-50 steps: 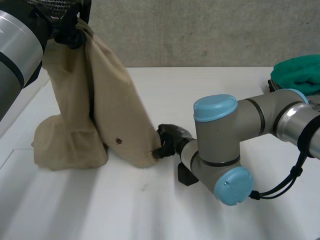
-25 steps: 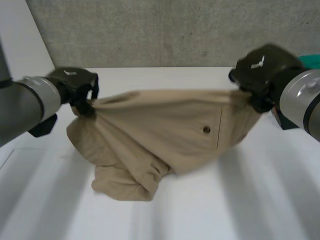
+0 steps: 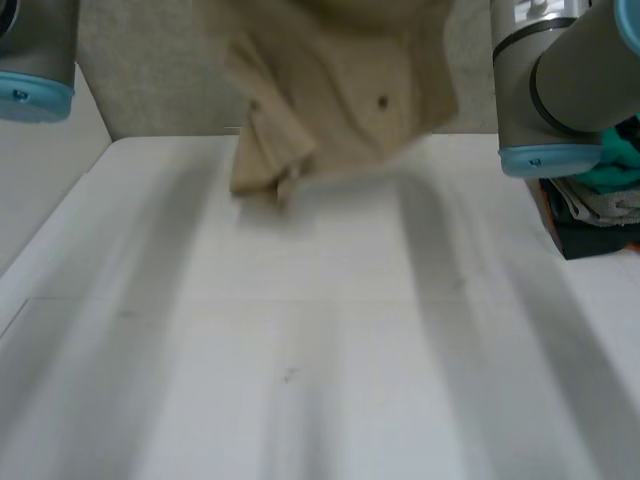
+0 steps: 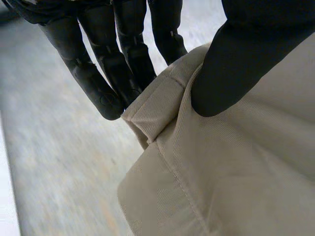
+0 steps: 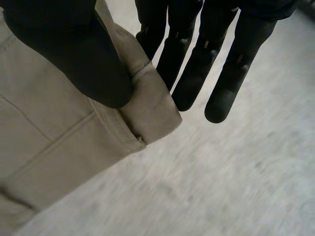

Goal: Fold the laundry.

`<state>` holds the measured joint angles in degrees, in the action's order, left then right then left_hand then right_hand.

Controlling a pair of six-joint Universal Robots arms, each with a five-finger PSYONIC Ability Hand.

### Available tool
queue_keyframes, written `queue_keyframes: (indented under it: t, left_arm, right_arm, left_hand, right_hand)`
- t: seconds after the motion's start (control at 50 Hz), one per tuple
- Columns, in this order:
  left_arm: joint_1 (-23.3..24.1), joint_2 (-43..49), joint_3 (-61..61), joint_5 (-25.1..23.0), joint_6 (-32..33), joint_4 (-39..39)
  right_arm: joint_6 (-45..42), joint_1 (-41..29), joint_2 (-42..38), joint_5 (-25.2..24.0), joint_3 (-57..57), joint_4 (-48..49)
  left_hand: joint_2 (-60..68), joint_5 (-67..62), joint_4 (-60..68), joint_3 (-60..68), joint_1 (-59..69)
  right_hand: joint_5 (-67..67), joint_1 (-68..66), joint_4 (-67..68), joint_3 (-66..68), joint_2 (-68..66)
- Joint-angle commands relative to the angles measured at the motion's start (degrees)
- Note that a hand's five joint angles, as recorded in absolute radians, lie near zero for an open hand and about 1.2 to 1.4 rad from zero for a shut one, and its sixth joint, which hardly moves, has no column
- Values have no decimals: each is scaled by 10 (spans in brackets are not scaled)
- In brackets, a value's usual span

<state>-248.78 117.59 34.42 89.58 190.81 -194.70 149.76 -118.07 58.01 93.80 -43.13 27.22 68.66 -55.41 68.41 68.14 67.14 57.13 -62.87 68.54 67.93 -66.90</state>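
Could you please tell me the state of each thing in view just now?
Beige garment: raised, hanging bunched between both hands.
Left hand: shut on a hemmed corner, thumb against fingers.
Right hand: shut on another hemmed corner.
Green cloth: crumpled, beside the right arm.

Beige garment: top is cut off, lower hem is blurred.
Far-right pile: partly hidden behind right arm.
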Motion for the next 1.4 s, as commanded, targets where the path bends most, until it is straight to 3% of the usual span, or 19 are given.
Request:
queue_keyframes:
  t: [0.02,0.18,0.32,0.46,0.54,0.56,0.6,0.68,0.8,0.94,1.06,1.18,1.34,1.4]
  left_arm:
    - [0,-20,94,2,-4,-28]
    - [0,2,231,-4,3,-36]
    - [18,67,335,-5,16,-31]
    - [26,88,398,25,71,41]
    - [28,71,419,48,96,118]
    - [29,62,424,53,104,148]
    - [29,48,428,60,116,181]
    - [33,6,439,61,137,234]
    - [29,-59,467,39,154,238]
    - [22,-54,471,17,162,220]
    - [20,-3,464,-27,193,177]
    - [13,36,457,-60,235,182]
    - [29,77,435,-60,233,191]
    - [33,97,420,-51,232,190]
  right_arm:
    - [5,-6,11,-16,-43,5]
    - [4,6,7,-17,-142,-41]
    - [-1,17,-47,-49,-277,-70]
    - [-40,28,-70,-55,-357,-88]
    - [-63,29,-42,-57,-395,-117]
    - [-70,31,-28,-61,-407,-125]
    - [-73,34,-14,-65,-418,-134]
    - [-81,43,12,-79,-446,-145]
    - [-99,50,21,-90,-478,-146]
    - [-107,57,6,-88,-477,-143]
    - [-102,65,1,-85,-463,-150]
    - [-99,72,-1,-85,-463,-156]
    - [-99,64,-6,-83,-460,-156]
    - [-99,60,-4,-78,-460,-159]
  left_hand:
    - [113,-146,116,119,129]
    - [113,-146,116,119,129]
    - [113,-146,116,119,129]
    - [113,-146,116,119,129]
    - [-108,75,-105,-103,-93]
    - [-243,211,-241,-238,-228]
    - [-362,329,-359,-357,-347]
    - [-456,424,-454,-451,-441]
    - [-534,501,-532,-529,-519]
    - [-522,490,-520,-517,-507]
    - [-401,369,-399,-396,-386]
    - [-304,271,-301,-298,-288]
    - [-324,291,-321,-319,-309]
    - [-245,212,-242,-240,-230]
  right_hand:
    - [129,-171,115,121,-131]
    - [129,-171,115,121,-131]
    - [129,-171,115,121,-131]
    - [129,-171,115,121,-131]
    - [129,-171,115,121,-131]
    - [129,-171,115,121,-131]
    - [129,-171,115,121,-131]
    - [129,-171,115,121,-131]
    - [129,-171,115,121,-131]
    - [129,-171,115,121,-131]
    - [129,-171,115,121,-131]
    - [129,-171,115,121,-131]
    - [129,-171,115,121,-131]
    - [129,-171,115,121,-131]
